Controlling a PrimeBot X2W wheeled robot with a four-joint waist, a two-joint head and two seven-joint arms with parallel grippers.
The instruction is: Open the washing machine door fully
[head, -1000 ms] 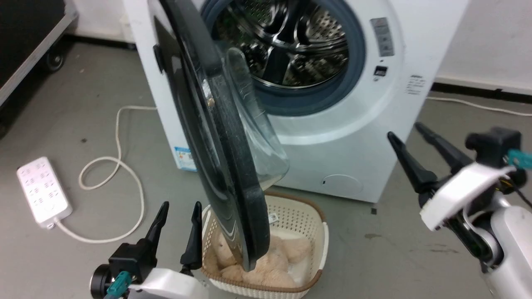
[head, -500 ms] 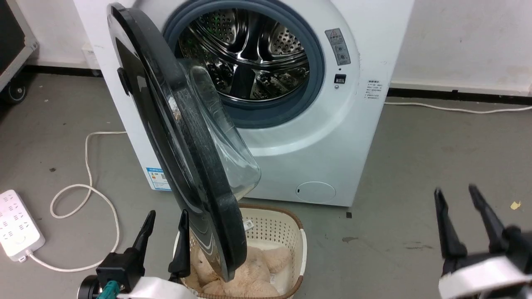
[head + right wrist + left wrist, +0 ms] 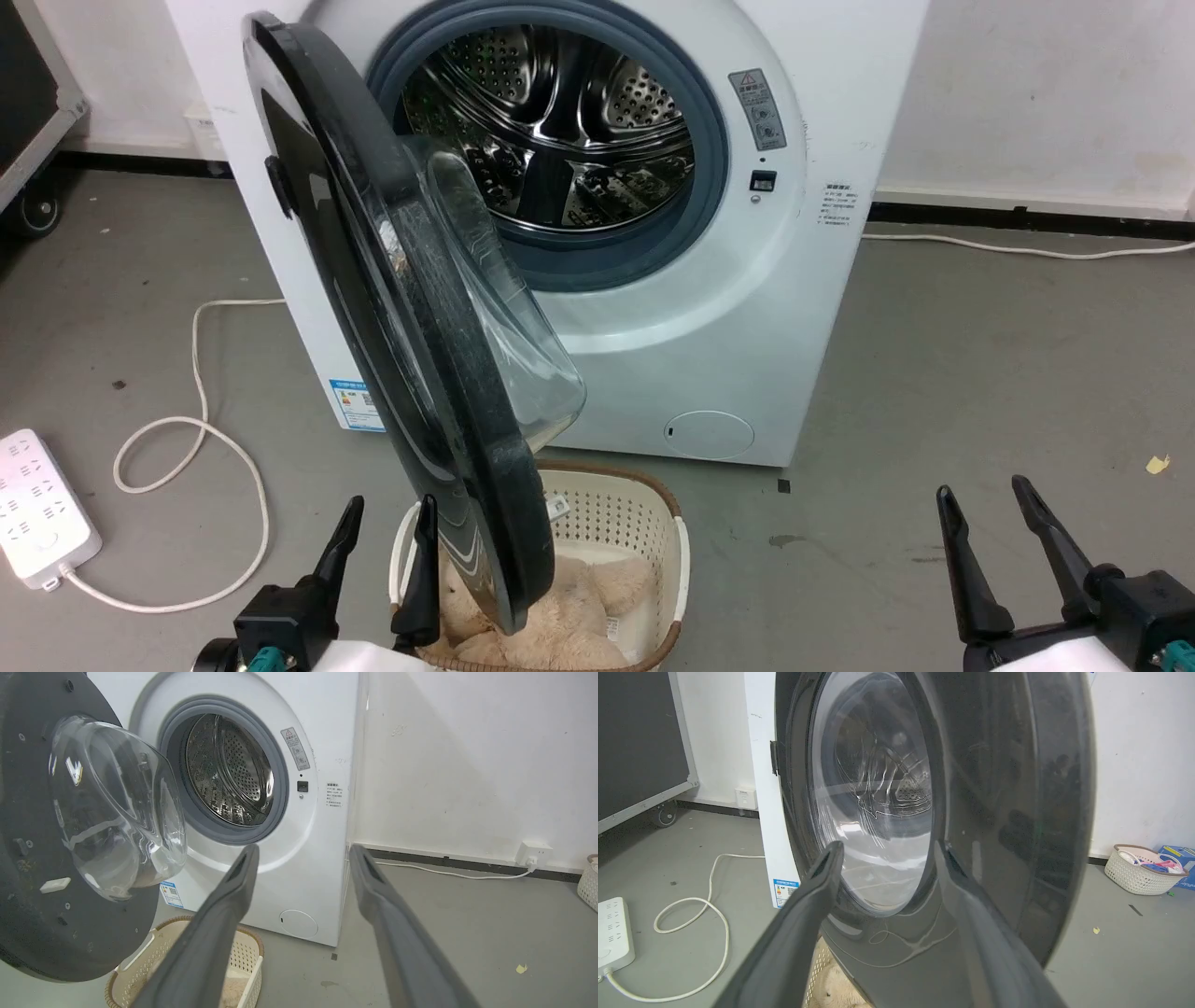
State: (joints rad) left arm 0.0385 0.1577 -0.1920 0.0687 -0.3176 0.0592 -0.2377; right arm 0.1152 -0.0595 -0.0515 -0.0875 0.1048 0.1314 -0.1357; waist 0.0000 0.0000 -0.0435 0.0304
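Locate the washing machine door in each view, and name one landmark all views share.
Head view: the washing machine door slants from upper left to bottom centre.
Left wrist view: its glossy outer face spans the centre.
Right wrist view: its inner face, far left.
Shared landmark: the blue label.

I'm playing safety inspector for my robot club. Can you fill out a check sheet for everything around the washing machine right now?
Surface: grey floor, a few small specks and stains.
Job's things: washing machine door swung out toward the robot, roughly halfway; nothing seen inside the steel drum.
Clutter: white basket of beige fluffy things right under the door; white power strip on the floor at left.
Grippers: left gripper open, empty, close to the door's outer face; right gripper open, empty, away from the machine.
Cables: white cord looping from the power strip; another cable along the wall.
Surroundings: white wall; black wheeled case at left.
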